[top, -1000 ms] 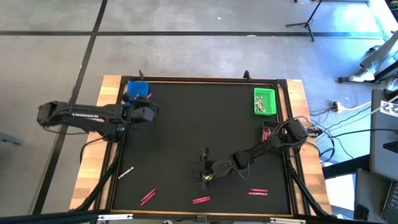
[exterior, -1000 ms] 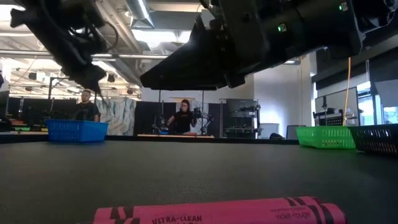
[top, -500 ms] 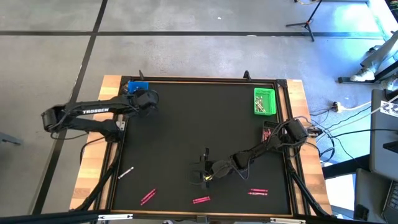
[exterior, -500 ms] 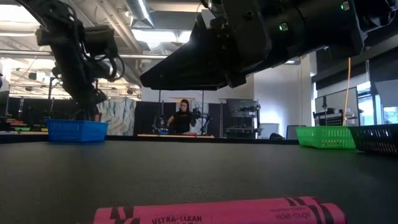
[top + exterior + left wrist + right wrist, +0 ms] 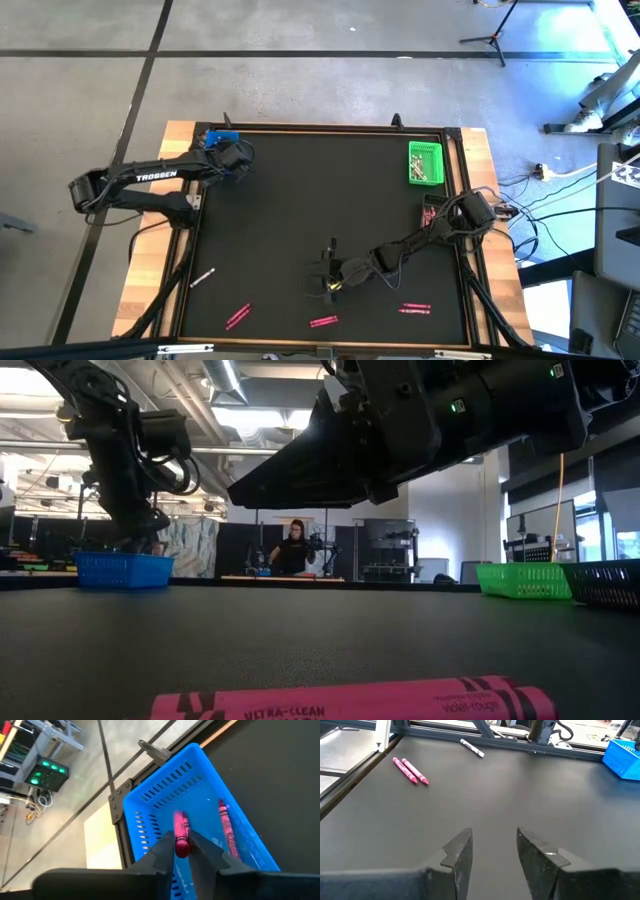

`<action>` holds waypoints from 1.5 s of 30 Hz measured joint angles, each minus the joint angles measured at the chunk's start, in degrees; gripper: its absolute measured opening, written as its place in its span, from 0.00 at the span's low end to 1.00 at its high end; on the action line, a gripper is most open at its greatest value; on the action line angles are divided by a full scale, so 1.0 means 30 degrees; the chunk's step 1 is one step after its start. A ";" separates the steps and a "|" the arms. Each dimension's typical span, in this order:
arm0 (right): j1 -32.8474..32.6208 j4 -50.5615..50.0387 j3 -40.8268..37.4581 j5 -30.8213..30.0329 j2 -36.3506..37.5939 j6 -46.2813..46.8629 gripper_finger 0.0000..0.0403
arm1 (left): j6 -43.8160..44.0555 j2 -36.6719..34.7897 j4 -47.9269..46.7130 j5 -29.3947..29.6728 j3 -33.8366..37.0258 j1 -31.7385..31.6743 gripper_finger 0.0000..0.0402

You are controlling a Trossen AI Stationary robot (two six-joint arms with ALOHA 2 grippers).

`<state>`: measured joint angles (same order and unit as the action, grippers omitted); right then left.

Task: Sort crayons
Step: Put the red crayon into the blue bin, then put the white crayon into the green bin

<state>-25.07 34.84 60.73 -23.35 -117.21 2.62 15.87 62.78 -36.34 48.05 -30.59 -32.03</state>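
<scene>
Your left gripper point(image 5: 181, 851) hangs over the blue tray point(image 5: 165, 795) at the desk's point(image 5: 300, 190) far left corner; only its wrist view shows the jaws pinching a magenta crayon point(image 5: 180, 833), with two more crayons point(image 5: 227, 831) lying in the tray. Your right gripper point(image 5: 492, 851) waits low over the near middle, jaws spread on nothing. From above you see more pink crayons point(image 5: 412, 309) along the near edge, a whitish one point(image 5: 203, 277) at near left, and the green tray point(image 5: 425, 163) far right.
</scene>
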 joint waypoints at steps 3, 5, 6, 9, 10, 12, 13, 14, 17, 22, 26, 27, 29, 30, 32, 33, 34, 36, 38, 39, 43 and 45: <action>-0.0012 0.0003 0.0000 0.0000 0.0000 0.0005 0.38 | -0.0330 0.0000 0.0120 -0.0459 0.0000 0.0000 0.19; -0.0011 -0.0005 0.0000 0.0000 0.0000 0.0012 0.38 | -0.0485 -0.0048 0.0220 -0.0411 -0.0023 0.0000 0.24; -0.0011 -0.0005 0.0000 0.0000 0.0000 0.0012 0.38 | -0.0497 -0.0086 0.0211 -0.0406 -0.0071 0.0038 0.26; -0.0012 0.0000 0.0000 0.0000 0.0000 0.0019 0.38 | -0.0900 -0.0311 0.0211 -0.0450 -0.0352 0.0486 0.29; -0.0012 -0.0005 0.0000 0.0000 0.0000 0.0019 0.38 | -0.1021 -0.0399 0.0202 -0.0657 -0.0499 0.0740 0.29; -0.0012 -0.0002 -0.0007 0.0000 0.0000 0.0026 0.38 | -0.1369 -0.0673 0.0011 -0.1299 -0.0853 0.1419 0.29; -0.0009 0.0003 -0.0007 0.0000 0.0000 0.0026 0.38 | -0.1448 -0.0805 -0.0054 -0.1743 -0.1058 0.1852 0.29; -0.0012 0.0003 -0.0007 0.0000 0.0000 0.0026 0.38 | -0.1469 -0.0915 -0.0109 -0.2266 -0.1278 0.2278 0.29; -0.0012 0.0003 -0.0007 0.0000 0.0000 0.0026 0.38 | -0.1476 -0.1247 -0.0211 -0.4276 -0.1951 0.3754 0.29; -0.0009 0.0003 -0.0007 0.0005 0.0000 0.0034 0.38 | -0.1720 -0.1340 -0.0146 -0.8957 -0.2701 0.6545 0.29; -0.0012 -0.0005 -0.0007 0.0007 0.0000 0.0128 0.38 | -0.1922 -0.1333 -0.0225 -1.4349 -0.2718 0.8645 0.29; -0.0010 -0.0005 -0.0007 0.0002 0.0000 0.0143 0.38 | -0.1662 -0.1337 -0.0215 -1.5310 -0.2718 0.9173 0.29; -0.0012 -0.0042 -0.0007 0.0007 0.0000 0.0158 0.38 | -0.0614 -0.1338 -0.0245 -1.6523 -0.2718 1.0254 0.29; -0.0009 -0.0066 -0.0007 0.0007 0.0000 0.0168 0.38 | 0.0060 -0.1333 -0.0310 -1.6784 -0.2718 1.0783 0.29; -0.0012 -0.0070 -0.0007 0.0007 0.0000 0.0187 0.38 | 0.1336 -0.1333 -0.0794 -1.6904 -0.2718 1.1874 0.29; -0.0005 -0.0070 -0.0007 0.0007 0.0000 0.0194 0.38 | 0.1889 -0.1306 -0.1077 -1.6873 -0.2718 1.2385 0.29; -0.0012 -0.0070 -0.0007 0.0007 0.0000 0.0194 0.38 | 0.2422 -0.1261 -0.1309 -1.6810 -0.2718 1.2911 0.29; -0.0007 -0.0070 -0.0007 0.0007 -0.0007 0.0194 0.38 | 0.3584 -0.1170 -0.1801 -1.6673 -0.2718 1.3900 0.29; -0.0012 -0.0070 -0.0007 0.0007 -0.0007 0.0210 0.38 | 0.4909 -0.1146 -0.2284 -1.6336 -0.2710 1.4827 0.29; -0.0012 -0.0070 -0.0007 0.0007 -0.0007 0.0297 0.38 | 0.5607 -0.1077 -0.2573 -1.6183 -0.2710 1.5265 0.29; -0.0009 -0.0083 -0.0007 0.0007 -0.0007 0.0704 0.38 | 0.8365 -0.0671 -0.4473 -1.5998 -0.2710 1.6826 0.29; -0.0012 -0.0040 -0.0007 0.0007 -0.0007 0.0697 0.38 | 0.9308 -0.0339 -0.5171 -1.6022 -0.2703 1.7525 0.29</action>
<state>-25.10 34.72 60.71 -23.33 -117.23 4.71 43.79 61.77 -51.85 -0.02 -38.70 20.54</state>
